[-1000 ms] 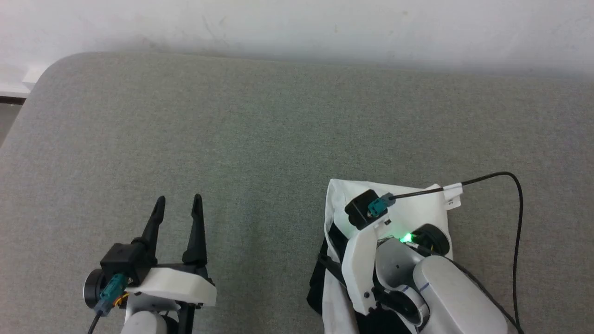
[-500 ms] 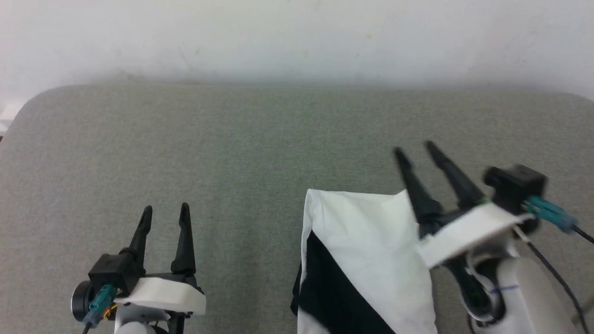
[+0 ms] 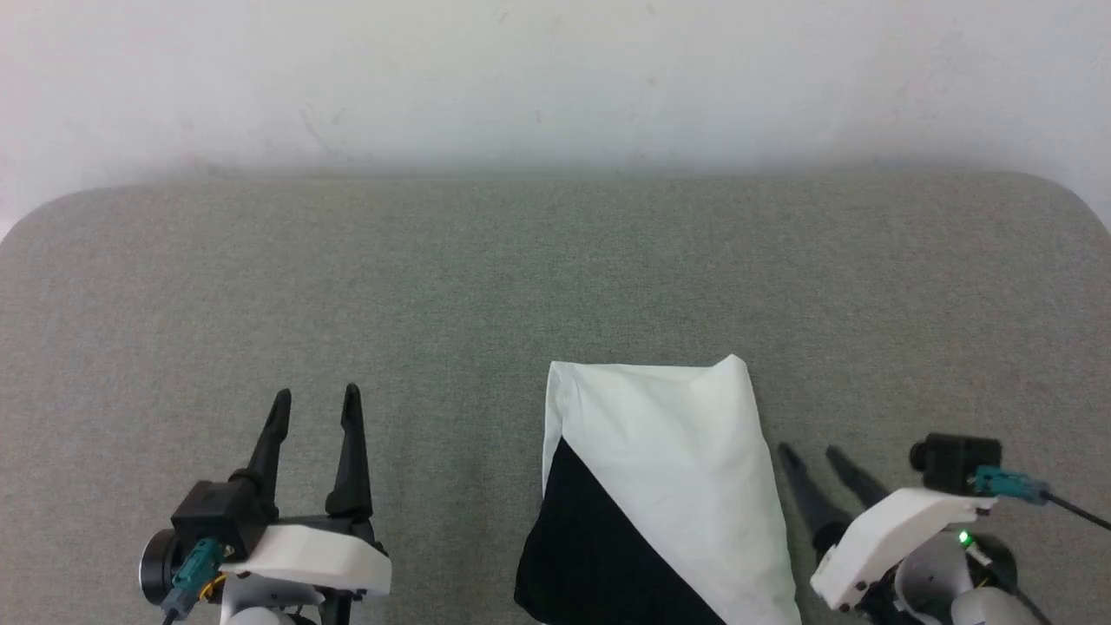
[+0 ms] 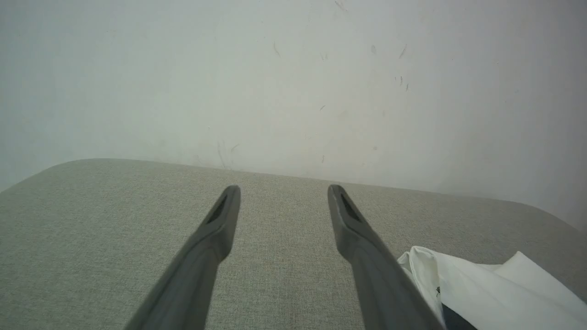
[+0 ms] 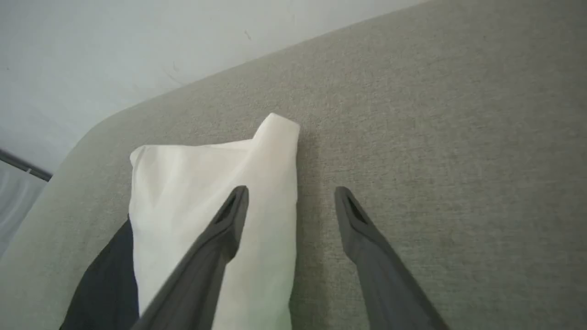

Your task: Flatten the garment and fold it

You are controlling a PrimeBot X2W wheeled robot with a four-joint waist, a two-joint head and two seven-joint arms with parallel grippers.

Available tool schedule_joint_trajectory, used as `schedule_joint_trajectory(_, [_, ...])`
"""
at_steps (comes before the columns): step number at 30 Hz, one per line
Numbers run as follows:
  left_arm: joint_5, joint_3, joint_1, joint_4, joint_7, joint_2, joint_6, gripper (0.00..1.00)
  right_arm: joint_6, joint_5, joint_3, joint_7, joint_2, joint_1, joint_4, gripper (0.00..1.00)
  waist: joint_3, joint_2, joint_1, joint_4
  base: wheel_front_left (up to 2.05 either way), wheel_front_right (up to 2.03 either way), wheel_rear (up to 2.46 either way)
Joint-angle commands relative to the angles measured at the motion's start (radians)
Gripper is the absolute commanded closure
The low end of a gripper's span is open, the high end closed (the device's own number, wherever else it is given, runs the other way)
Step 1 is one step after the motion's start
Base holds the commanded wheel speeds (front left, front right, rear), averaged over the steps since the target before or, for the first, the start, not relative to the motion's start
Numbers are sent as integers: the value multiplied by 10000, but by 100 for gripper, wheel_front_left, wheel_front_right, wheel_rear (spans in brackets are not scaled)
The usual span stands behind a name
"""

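Right pincer (image 3: 807,452) gapes wide and empty just beside the garment (image 3: 668,469), folded on the bench (image 3: 434,286); my left pincer (image 3: 317,395) is wide too, well apart; I'd judge any smoothing should press straight down, never dragging layers.

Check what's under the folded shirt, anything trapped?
The garment lies on the grey cushion, which shows around its far and side edges. Nothing pokes out from under it. Whatever is beneath it or between its layers is covered.
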Motion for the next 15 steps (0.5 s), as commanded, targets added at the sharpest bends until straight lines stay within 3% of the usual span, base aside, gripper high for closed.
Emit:
schedule_joint_trajectory(1, [133, -30, 110, -40, -47, -54, -99, 0, -9, 253, 88, 303, 20, -108, 365, 0, 38, -1, 1, 67, 0, 0, 0])
schedule_joint_trajectory(5, [141, -106, 27, -16, -47, -93, -134, 0, -9, 1238, 510, 1208, 20, -395, 1416, 0, 133, -1, 1, 253, 0, 0, 0])
schedule_joint_trajectory(13, [153, -91, -88, 22, -47, -150, -142, 0, -9, 1243, 970, 2547, 20, -995, 2913, 2, 258, -1, 1, 535, 0, 0, 0])
schedule_joint_trajectory(14, [153, -74, -79, 23, -47, -156, -138, 0, -9, 1260, 1010, 2698, 20, -1023, 2971, 48, 252, -1, 1, 546, 0, 0, 0])
schedule_joint_trajectory(15, [152, -54, -67, 19, -47, -161, -134, 0, -9, 1213, 1048, 2801, 20, -1051, 2977, 74, 249, -1, 1, 547, 0, 0, 0])
